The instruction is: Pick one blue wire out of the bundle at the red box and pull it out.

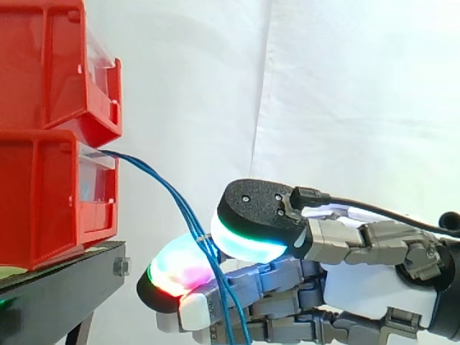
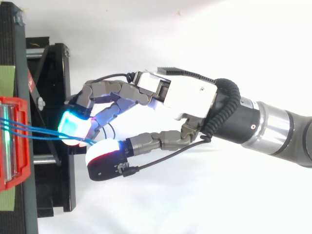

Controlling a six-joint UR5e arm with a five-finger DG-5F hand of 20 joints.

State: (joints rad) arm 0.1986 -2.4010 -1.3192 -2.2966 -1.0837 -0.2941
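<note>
You are looking at the hand (image 2: 185, 95) coming in from the right, its glowing pads (image 1: 180, 269) pinching the blue wires (image 1: 167, 184) as they are sagging from the lower-left red box (image 1: 43, 201), probably to pull straight away. The box is sitting on a black stand (image 1: 57, 287), with a white curtain (image 1: 323, 93) hanging behind.

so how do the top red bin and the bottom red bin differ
The blue wires run out of the bottom red bin; none leave the top red bin. The bottom red bin sits on the black stand; the top red bin sits on it. Both have clear fronts.
</note>
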